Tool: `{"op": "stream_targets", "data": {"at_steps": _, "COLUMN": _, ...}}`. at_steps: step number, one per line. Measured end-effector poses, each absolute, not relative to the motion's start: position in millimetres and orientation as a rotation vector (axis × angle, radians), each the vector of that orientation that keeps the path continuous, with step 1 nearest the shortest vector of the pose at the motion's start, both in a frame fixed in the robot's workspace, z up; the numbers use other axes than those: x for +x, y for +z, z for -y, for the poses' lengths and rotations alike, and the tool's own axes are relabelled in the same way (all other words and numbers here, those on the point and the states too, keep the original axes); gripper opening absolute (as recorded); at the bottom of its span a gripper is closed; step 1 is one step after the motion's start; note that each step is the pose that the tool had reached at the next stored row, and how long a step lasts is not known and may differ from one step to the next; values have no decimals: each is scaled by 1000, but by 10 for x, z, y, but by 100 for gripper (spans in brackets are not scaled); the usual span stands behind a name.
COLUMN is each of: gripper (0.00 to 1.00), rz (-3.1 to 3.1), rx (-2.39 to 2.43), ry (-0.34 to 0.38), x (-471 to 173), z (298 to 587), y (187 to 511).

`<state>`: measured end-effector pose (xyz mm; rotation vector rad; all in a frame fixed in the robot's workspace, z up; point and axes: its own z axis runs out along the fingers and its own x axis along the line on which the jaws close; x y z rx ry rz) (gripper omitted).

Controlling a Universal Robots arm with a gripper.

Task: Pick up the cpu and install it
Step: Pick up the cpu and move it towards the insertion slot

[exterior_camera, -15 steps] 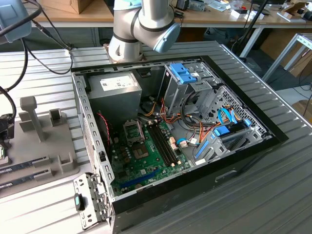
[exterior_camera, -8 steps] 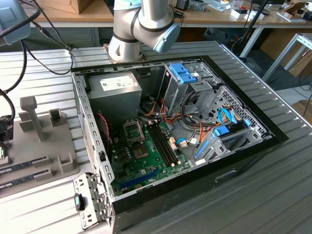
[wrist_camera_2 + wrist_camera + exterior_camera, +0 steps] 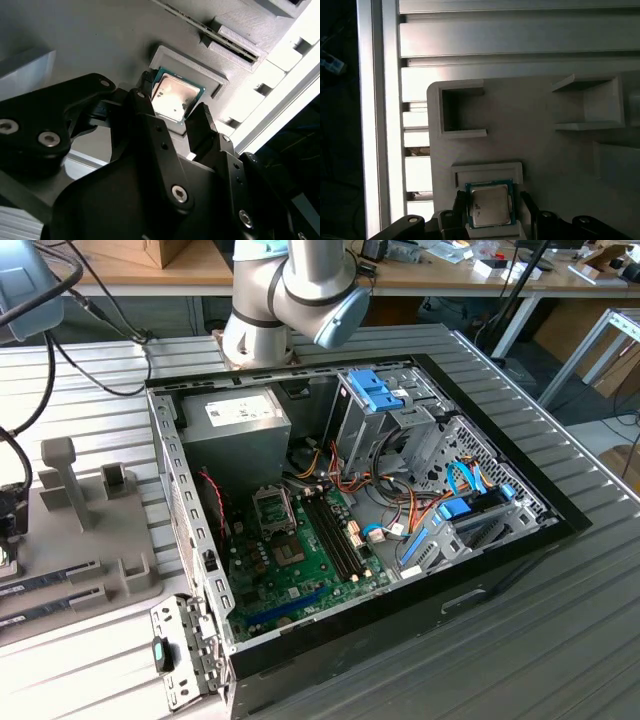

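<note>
- Here we are at the grey fixture tray [image 3: 555,165]: the cpu [image 3: 490,206] lies flat in its shallow pocket [image 3: 487,169], silver top up, green rim showing all round.
- The end effector [image 3: 492,201] is down over it with its fingers apart, one on each side of the chip. I see no firm clamp yet.
- Risk one: in the first wrist view one finger [image 3: 460,204] looks closer to the chip's edge than the other. If that one lands first on closing, it could shove the cpu sideways against the pocket wall or tip it up.
- Risk two: the chip is thin and sits low in the recess. Fingers set too high would pinch only the top edge and it could slip out. Set too low, they would foul the pocket's raised wall.
- Risk three: a crooked grip would leave the chip skewed in the fingers, a poor start for anything needing square alignment.
- Now the count: one cpu, and one end effector with two fingers.
- One fixture tray, with two other open pockets [image 3: 462,112] in the first wrist view.
- In the exterior view: two memory sticks [image 3: 55,576] in the tray, one open computer case [image 3: 400,597], one grey power supply [image 3: 235,420], and one ribbed table [image 3: 560,640].
</note>
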<state>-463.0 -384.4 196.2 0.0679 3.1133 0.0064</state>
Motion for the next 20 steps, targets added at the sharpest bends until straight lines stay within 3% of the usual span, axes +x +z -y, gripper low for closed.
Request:
{"op": "stream_targets", "data": {"at_steps": 18, "gripper": 54, "rz": -3114, "rx": 8, "ry": 0, "x": -4649, "z": 3843, "y": 1909}}
{"op": "stream_targets", "data": {"at_steps": 20, "gripper": 47, "rz": -3114, "rx": 8, "ry": 0, "x": -4649, "z": 3843, "y": 1909}}
